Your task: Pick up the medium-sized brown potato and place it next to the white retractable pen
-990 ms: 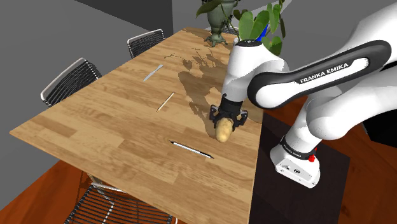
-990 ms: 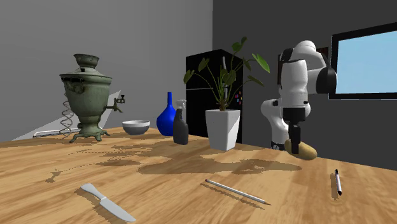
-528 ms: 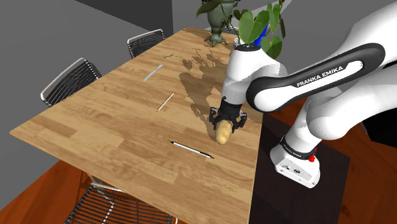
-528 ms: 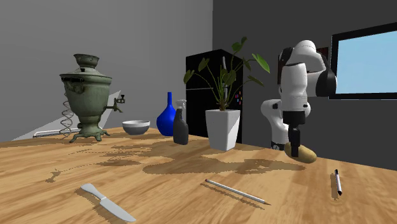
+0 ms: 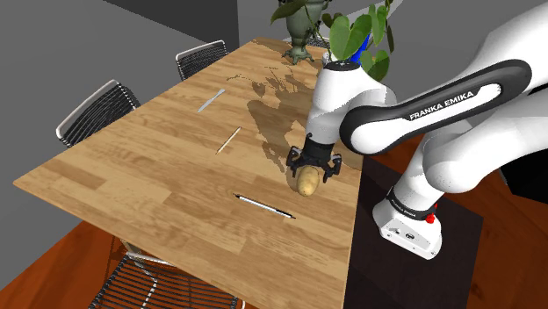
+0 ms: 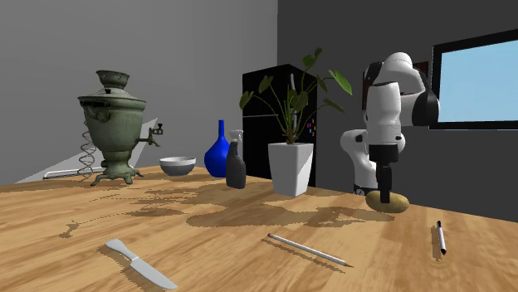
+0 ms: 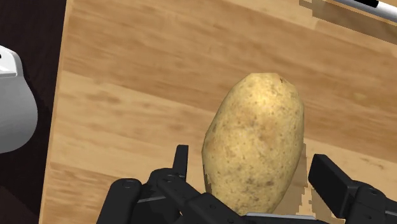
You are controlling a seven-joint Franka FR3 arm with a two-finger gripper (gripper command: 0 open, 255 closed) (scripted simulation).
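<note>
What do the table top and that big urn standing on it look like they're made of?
Table top: wood, matte, with plank seams and visible grain. Urn: probably tarnished metal, going by its mottled grey-green surface and dull highlights; it could be glazed ceramic.

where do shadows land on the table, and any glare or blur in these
Shoulder view: even light, no glare, a dark leafy shadow on the light brown wooden table. Second exterior view: patchy shadows stretch over the wood, nothing blurred. Wrist view: the speckled tan oval potato casts a blocky-edged shadow beside it.
</note>
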